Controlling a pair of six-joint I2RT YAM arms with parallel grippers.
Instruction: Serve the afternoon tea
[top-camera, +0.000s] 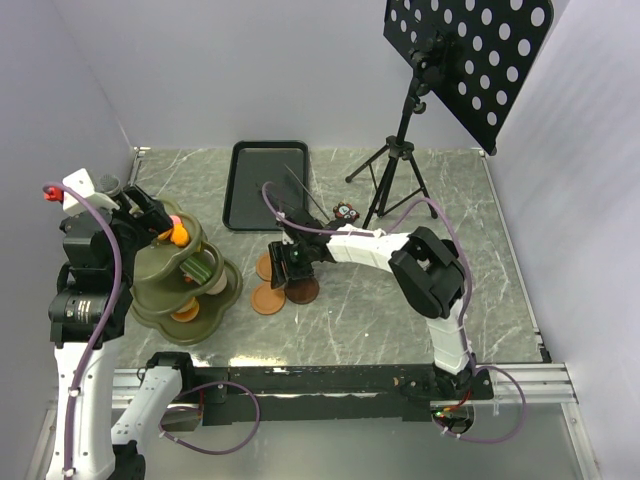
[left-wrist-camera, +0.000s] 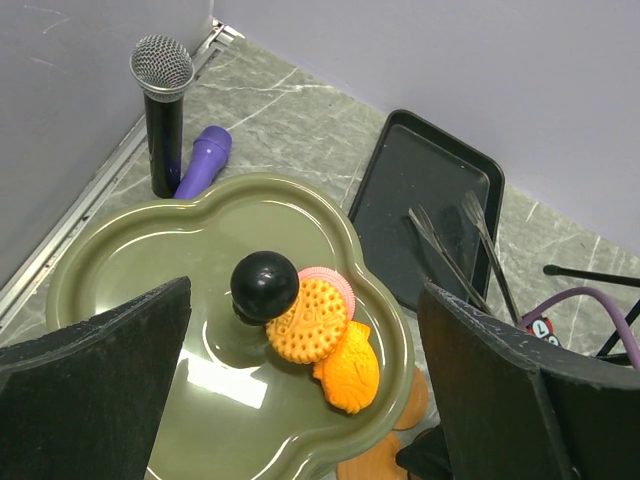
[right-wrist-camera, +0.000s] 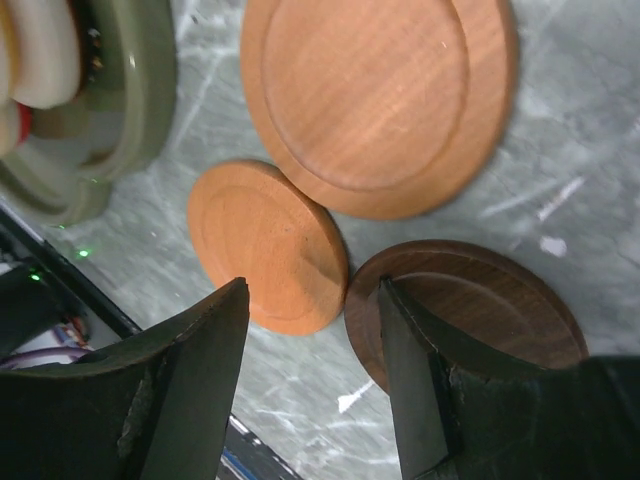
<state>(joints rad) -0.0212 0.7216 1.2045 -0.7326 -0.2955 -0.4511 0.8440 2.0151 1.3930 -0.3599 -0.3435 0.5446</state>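
Observation:
An olive tiered stand (top-camera: 215, 290) carries the pastries. On its top tier (left-wrist-camera: 150, 270) an orange round biscuit (left-wrist-camera: 308, 320), a pink biscuit (left-wrist-camera: 338, 285) behind it and an orange fish pastry (left-wrist-camera: 350, 370) lie beside the black knob (left-wrist-camera: 264, 285). My left gripper (top-camera: 162, 232) is open and empty, hovering over this tier (left-wrist-camera: 310, 400). Three saucers lie right of the stand: a large orange one (right-wrist-camera: 380, 90), a small orange one (right-wrist-camera: 265, 245) and a dark brown one (right-wrist-camera: 470, 310). My right gripper (top-camera: 292, 268) hangs open and empty just above them (right-wrist-camera: 310, 380). No cups are in view.
A black rectangular tray (top-camera: 265, 185) with thin metal tongs (left-wrist-camera: 460, 250) lies at the back. A microphone (left-wrist-camera: 160, 110) and a purple handle (left-wrist-camera: 205, 160) stand at the back left corner. A black tripod (top-camera: 395, 170) holding a perforated board (top-camera: 470, 50) stands at the back right.

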